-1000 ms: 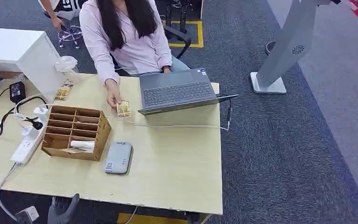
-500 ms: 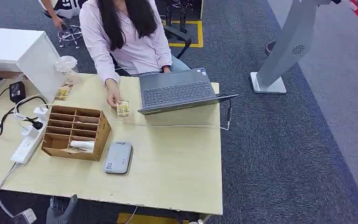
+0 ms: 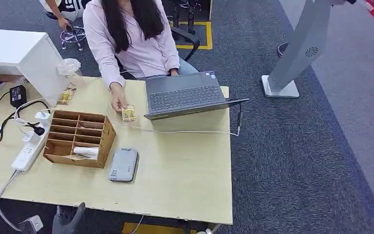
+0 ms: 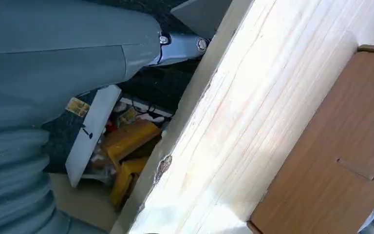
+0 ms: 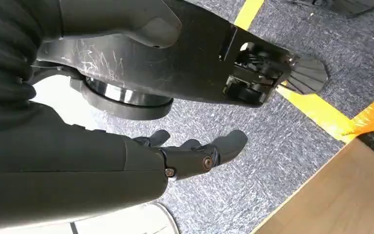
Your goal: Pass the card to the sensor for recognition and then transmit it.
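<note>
- One card: small, yellowish with a printed picture, pinched in a person's hand and resting on the table just beside the near left corner of the laptop.
- One sensor: flat grey slab with rounded corners and a small label at its near end, lying on the table just beside the wooden organizer, well apart from the card.
- One wooden organizer: open compartments in two columns, with a white roll lying in a compartment on its near side.
- One laptop, lid standing open, with a thin cable running across the table in front of it.
- One white power strip along the table's left side, beside black cables and white plugs.
- Two small packets: one clear bag and one yellowish pack at the far left corner of the table.
- One person in a pink shirt seated at the far side of the table.
- Left hand: low at the near table edge, dark fingers pointing up, holding nothing that shows; cannot tell whether released or clenched.
- Right hand: hanging over grey carpet near yellow floor tape, fingers loosely extended and apart, empty.
</note>
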Motion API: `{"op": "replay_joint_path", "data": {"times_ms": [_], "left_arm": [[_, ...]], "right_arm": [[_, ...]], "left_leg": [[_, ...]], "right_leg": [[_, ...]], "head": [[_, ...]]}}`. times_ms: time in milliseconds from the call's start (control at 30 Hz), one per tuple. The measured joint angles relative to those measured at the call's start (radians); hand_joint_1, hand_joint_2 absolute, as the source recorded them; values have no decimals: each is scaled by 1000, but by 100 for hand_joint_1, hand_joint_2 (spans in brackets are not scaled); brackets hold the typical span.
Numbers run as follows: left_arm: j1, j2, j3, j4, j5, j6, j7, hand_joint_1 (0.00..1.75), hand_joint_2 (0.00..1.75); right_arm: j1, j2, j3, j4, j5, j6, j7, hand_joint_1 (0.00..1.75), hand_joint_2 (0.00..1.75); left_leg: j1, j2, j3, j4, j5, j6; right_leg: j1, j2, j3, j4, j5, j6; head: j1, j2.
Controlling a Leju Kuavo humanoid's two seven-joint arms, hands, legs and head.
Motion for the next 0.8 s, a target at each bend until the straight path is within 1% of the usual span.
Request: {"op": "replay_joint_path", "data": {"times_ms": [233, 300, 367, 467, 500, 533, 633, 700, 800], "left_arm": [[3, -11, -8, -5, 3, -2, 0, 0, 175], [19, -29, -15, -35, 29, 2, 2, 0, 175], [42, -58, -15, -79, 80, 10, 17, 0, 175], [75, -107, -15, -181, 223, 20, 95, 0, 175], [88, -115, -13, -200, 252, 20, 115, 0, 175], [96, -125, -5, -226, 308, 20, 139, 0, 175], [115, -142, 51, -264, 466, 29, 208, 0, 175], [131, -147, 103, -280, 531, 34, 243, 0, 175], [150, -150, 160, -286, 573, 34, 279, 0, 175]], "right_arm": [[0, 0, 0, 0, -16, -11, -10, 0, 175], [0, 0, 0, 0, -27, -24, -16, 0, 175], [0, 0, 0, 1, -38, -37, -23, 0, 175], [2, 0, -5, 3, -50, -51, -23, 0, 175], [2, 0, -5, 4, -50, -53, -21, 0, 175], [2, 0, -5, 5, -50, -57, -19, 0, 175], [2, 0, -5, 5, -39, -69, 1, 0, 175], [2, 0, -5, 6, -29, -74, 15, 0, 175], [1, 0, -5, 7, -19, -77, 21, 0, 175]], "left_leg": [[0, 0, 0, 0, 0, 0], [0, 0, 0, 0, 0, 0], [0, 0, -1, 0, 0, 0], [0, 0, -2, 0, 0, 1], [0, 0, -2, 0, -1, 1], [0, 0, -2, 0, -1, 1], [0, 0, -1, 0, -1, 1], [0, 0, -1, 0, -1, 0], [0, 0, -1, 0, -1, 0]], "right_leg": [[0, 0, 0, 0, 0, 0], [0, 0, 0, 0, 0, 0], [0, 0, -1, 0, 0, 0], [0, 0, 0, -1, 0, 0], [0, 0, 0, -1, 0, 1], [0, 0, 0, -1, -1, 1], [0, 0, 0, -1, -2, 2], [0, 0, -1, 0, -2, 1], [0, -1, 0, 0, -3, 1]], "head": [[0, 0], [0, 0], [0, 0], [1, 0], [1, 0], [1, 0], [1, 0], [1, 0], [1, 0]]}}
